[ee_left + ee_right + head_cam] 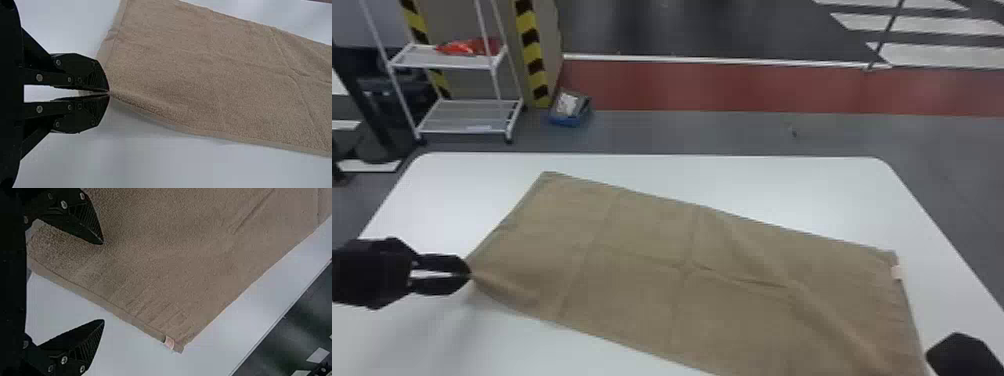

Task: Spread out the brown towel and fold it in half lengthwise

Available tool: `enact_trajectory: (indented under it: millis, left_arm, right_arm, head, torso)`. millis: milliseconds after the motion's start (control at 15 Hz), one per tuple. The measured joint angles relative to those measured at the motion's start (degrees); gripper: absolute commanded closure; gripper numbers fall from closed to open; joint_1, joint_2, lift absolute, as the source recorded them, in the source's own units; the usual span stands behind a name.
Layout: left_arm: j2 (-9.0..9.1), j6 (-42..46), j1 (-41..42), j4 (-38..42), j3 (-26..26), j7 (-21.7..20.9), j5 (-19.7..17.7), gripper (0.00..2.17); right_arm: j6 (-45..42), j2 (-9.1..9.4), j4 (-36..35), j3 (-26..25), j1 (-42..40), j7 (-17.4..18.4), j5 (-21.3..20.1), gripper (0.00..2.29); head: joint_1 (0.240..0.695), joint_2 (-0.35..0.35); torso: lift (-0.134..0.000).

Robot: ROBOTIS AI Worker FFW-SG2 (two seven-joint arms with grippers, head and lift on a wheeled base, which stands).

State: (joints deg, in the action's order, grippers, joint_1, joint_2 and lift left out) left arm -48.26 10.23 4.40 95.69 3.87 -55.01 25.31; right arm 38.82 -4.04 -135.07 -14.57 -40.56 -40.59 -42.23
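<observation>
The brown towel (642, 260) lies spread at a slant over the white table, with a few creases and a small pale tag at its right end. At its near left corner, my left gripper (469, 275) is shut on the cloth, lifting that corner slightly. In the left wrist view, the tips of my left gripper (109, 93) pinch the corner of the towel (188, 78). My right gripper (964, 355) is at the bottom right, beside the towel's right edge. In the right wrist view, my right gripper (103, 282) stands open, its fingers apart around the towel's edge (113, 309).
The white table (782, 185) extends past the towel on its far side. Beyond it on the floor are a white shelf rack (467, 116) at the far left and a blue box (569, 120).
</observation>
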Motion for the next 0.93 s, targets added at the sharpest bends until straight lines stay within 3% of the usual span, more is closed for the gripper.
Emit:
enact_trajectory:
  millis: [133, 267, 667, 933]
  left_arm:
    - [0.18, 0.00, 0.42, 0.28, -0.13, 0.00, 0.00, 1.03]
    - [0.31, 0.00, 0.95, 0.65, -0.39, -0.07, 0.00, 1.03]
    - [0.35, 0.17, 3.59, 1.97, -2.93, -0.45, -0.17, 1.03]
    - [0.57, 0.12, 4.48, 3.36, -3.38, -0.45, -0.25, 1.03]
  right_arm:
    - [0.81, 0.00, -0.40, 0.53, -0.08, -0.90, 1.24, 0.21]
    - [1.03, -0.01, 0.26, 0.77, 0.46, -0.91, 1.37, 0.44]
    - [0.74, -0.01, 2.77, 0.38, 2.76, -1.75, 1.35, 1.99]
    - [-0.89, 0.00, 3.18, -2.72, 5.64, 2.00, 5.37, 2.01]
  head:
    - [0.695, -0.044]
    - [0.695, -0.043]
    - [0.695, -0.038]
    - [0.695, -0.076]
  torso:
    - [-0.123]
    - [-0.123]
    - [-0.123]
    - [-0.123]
